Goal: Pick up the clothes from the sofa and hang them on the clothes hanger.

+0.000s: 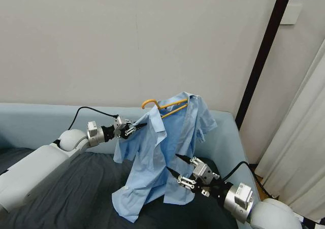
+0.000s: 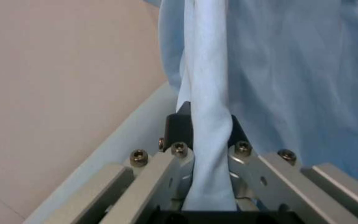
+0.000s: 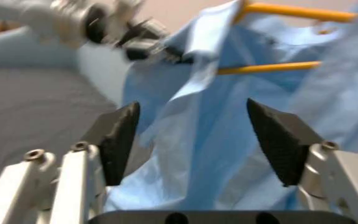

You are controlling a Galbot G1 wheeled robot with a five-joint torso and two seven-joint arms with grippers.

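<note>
A light blue shirt (image 1: 162,158) hangs on a yellow hanger (image 1: 165,106) above the sofa, its hem trailing on the dark seat. My left gripper (image 1: 139,126) is shut on the shirt's shoulder; the left wrist view shows a fold of blue cloth (image 2: 207,140) pinched between the pads. My right gripper (image 1: 173,167) stands open just in front of the shirt's lower front panel, touching nothing. The right wrist view shows its two black pads (image 3: 120,140) apart, with the shirt (image 3: 229,154), the hanger bars (image 3: 272,68) and the left gripper (image 3: 157,44) beyond.
The sofa has a pale blue back (image 1: 40,120) and a dark grey seat (image 1: 76,193). A dark vertical post (image 1: 259,61) stands to the right against the wall, with a white curtain (image 1: 299,153) at the far right.
</note>
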